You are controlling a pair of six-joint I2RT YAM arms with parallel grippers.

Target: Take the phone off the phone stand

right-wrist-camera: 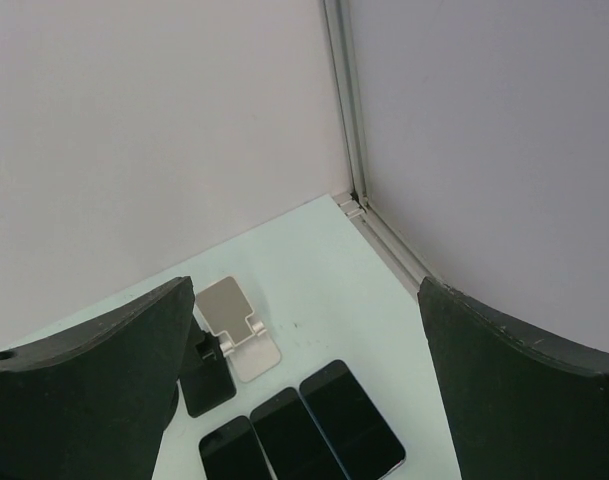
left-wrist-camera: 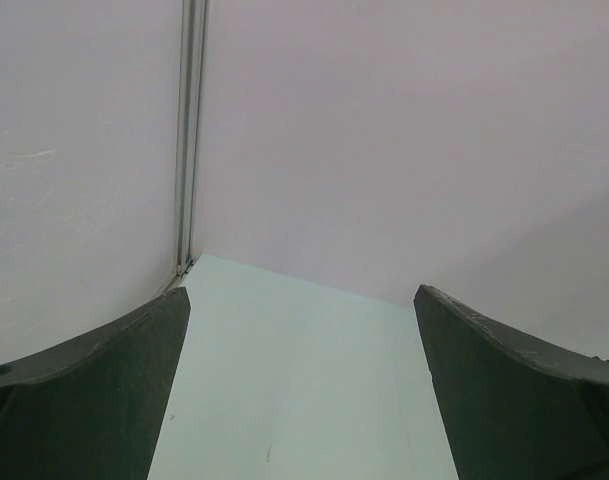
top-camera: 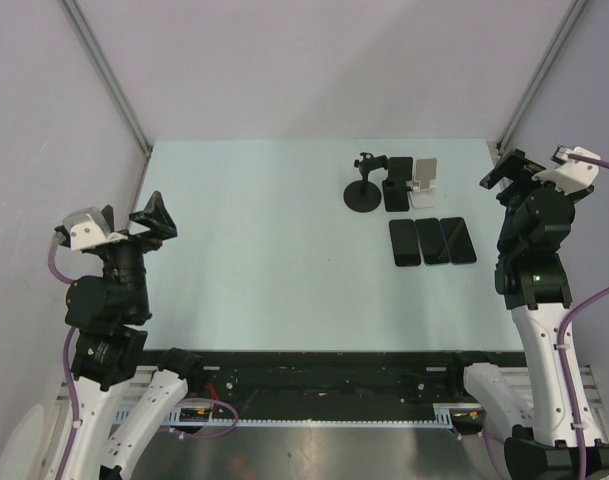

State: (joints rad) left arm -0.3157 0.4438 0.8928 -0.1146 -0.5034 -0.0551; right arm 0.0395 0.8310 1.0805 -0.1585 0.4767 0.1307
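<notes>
Three dark phones [top-camera: 432, 241] lie flat side by side on the pale table, right of centre. They also show in the right wrist view [right-wrist-camera: 289, 435]. Behind them stand a silver folding stand [top-camera: 424, 182], empty, a black folding stand [top-camera: 397, 183] and a black round-base clamp stand [top-camera: 364, 187]. I cannot tell whether the black stand holds a phone. In the right wrist view the silver stand [right-wrist-camera: 234, 320] is plain and the black stand [right-wrist-camera: 206, 380] is half hidden by my finger. My right gripper [top-camera: 509, 170] [right-wrist-camera: 306, 285] is open, raised right of the stands. My left gripper [top-camera: 152, 218] [left-wrist-camera: 302, 295] is open and empty, far left.
Grey enclosure walls with metal corner posts [top-camera: 109, 75] close in the table [top-camera: 254, 250] on three sides. A black rail [top-camera: 314, 380] runs along the near edge between the arm bases.
</notes>
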